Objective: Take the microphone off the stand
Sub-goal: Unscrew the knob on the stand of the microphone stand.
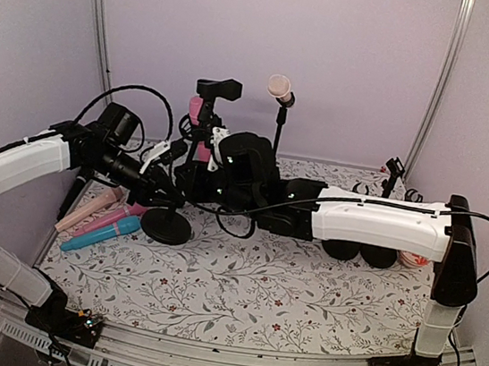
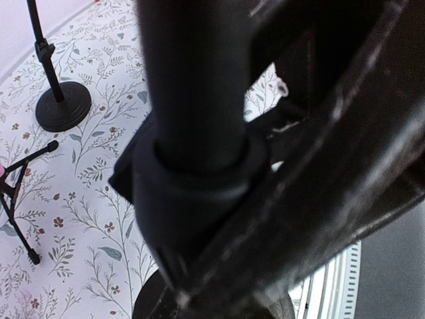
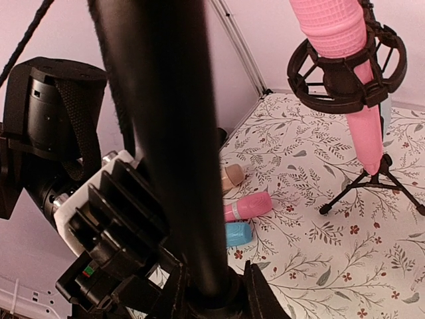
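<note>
I see floral-print tablecloth [image 1: 256, 302] nr me, lilac walls [image 1: 351, 62] behind. Left: 3 loose plastic mics [image 1: 102, 235], beige, pink, blue. 2 mics mounted. L gripper [image 1: 166, 195] clamped tight on black round-base metal stand [image 1: 167, 225]; R gripper [image 3: 212, 292], higher, pinched onto same pole. Just beyond, pink mesh microphone [image 3: 332, 33] upright in black shock-mount tripod [image 3: 339, 83]; beige-headed mic [image 1: 279, 86] farthest.

A: Lighting condition?
B: Bright, even, diffuse light from above in all views. Shadows on the floral cloth [image 1: 238, 300] are faint and soft-edged.
A: Focus?
B: In the wrist views, the stand pole [image 2: 192, 80] and black shaft [image 3: 172, 133] are blurred close to the lens. Backgrounds are sharp.
</note>
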{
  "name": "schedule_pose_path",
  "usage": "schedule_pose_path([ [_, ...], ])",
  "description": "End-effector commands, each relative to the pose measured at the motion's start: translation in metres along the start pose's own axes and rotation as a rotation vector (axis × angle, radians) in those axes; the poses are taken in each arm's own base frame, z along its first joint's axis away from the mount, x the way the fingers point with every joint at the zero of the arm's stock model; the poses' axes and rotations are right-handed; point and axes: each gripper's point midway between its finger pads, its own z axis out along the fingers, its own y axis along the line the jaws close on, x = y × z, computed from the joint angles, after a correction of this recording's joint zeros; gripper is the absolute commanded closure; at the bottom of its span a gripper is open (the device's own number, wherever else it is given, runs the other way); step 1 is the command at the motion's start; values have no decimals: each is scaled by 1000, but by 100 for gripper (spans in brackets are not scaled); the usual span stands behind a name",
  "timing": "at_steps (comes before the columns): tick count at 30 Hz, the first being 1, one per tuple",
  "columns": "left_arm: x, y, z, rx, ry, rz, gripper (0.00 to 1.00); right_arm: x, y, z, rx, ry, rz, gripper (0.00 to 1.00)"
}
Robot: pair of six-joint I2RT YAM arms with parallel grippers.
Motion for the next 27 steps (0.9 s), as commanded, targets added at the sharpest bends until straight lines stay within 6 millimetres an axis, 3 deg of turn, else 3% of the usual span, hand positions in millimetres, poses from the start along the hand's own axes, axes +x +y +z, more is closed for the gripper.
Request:
schedule_pose_path([
  [1, -30, -6, -13, -11, -88, 108, 100, 1, 4, -4, -16, 6, 18, 88],
  [4, -31, -7, -14, -2, -91, 107, 100, -3, 14, -7, -68, 3, 21, 100],
  [7, -32, -17, -15, 51, -101, 104, 100, -11, 36, -17, -194, -17, -3, 100],
  [13, -37, -56, -24, 266, -149, 106, 100, -23, 78, -49, -522, -19, -113, 100],
  [18, -39, -80, -33, 397, -185, 102, 100, -23, 94, -74, -744, 14, -168, 100],
  [27, -44, -95, -43, 475, -222, 112, 100, -17, 119, -113, -1006, 57, -257, 100],
])
